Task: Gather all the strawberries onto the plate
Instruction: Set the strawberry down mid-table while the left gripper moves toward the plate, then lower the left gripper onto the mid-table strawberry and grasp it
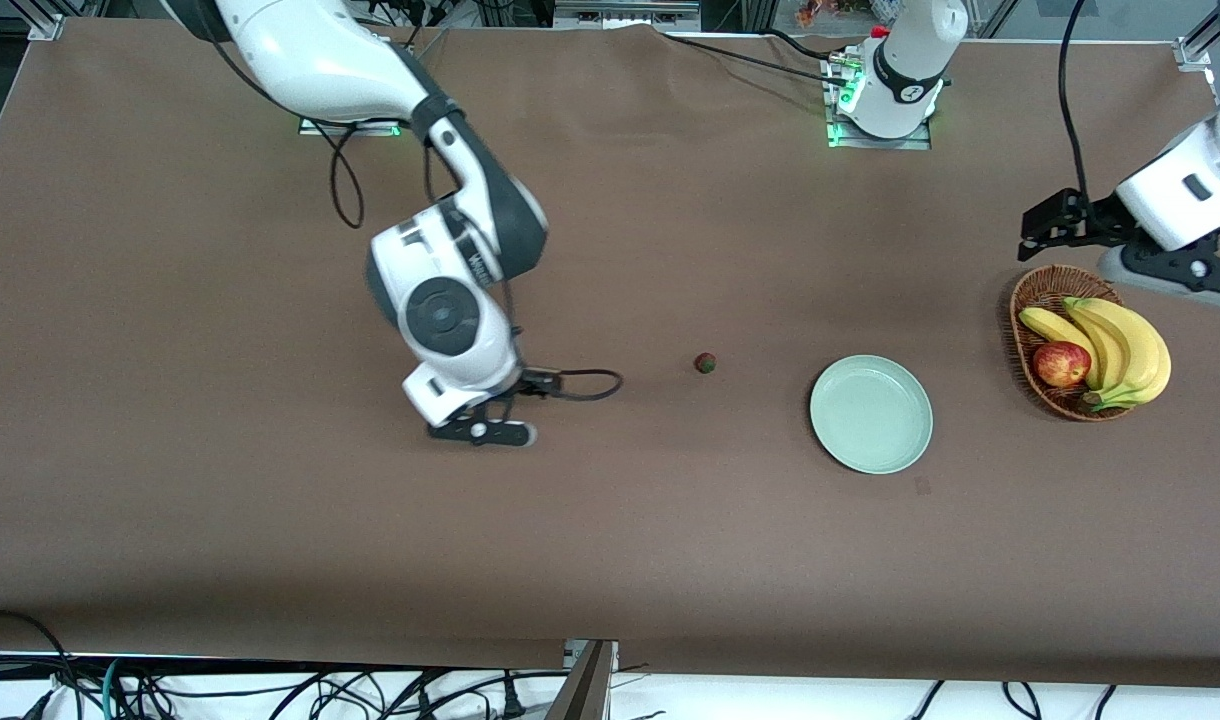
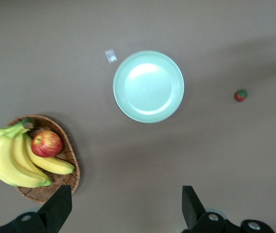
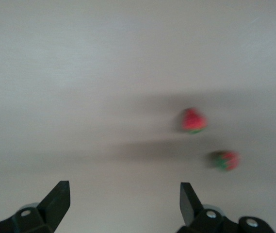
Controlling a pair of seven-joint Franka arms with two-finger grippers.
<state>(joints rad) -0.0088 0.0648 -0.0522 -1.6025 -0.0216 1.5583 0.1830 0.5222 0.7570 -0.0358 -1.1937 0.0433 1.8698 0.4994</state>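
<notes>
— Brown table (image 1: 220,520) surface; arms' pose?

— Right gripper (image 1: 482,432) is bent low over the table toward the right arm's end, fingers (image 3: 55,201) spread wide, holding nothing. Left gripper (image 2: 125,208) hangs high above the basket (image 1: 1032,300), fingers wide apart and empty — that arm is moving.

— Count?

— One strawberry (image 1: 705,363) on the table beside the plate (image 1: 871,414), toward the right arm's end; two strawberries (image 3: 194,120) under the right wrist. One plate, empty. One basket — bananas (image 1: 1120,345), one apple (image 1: 1061,364).
</notes>
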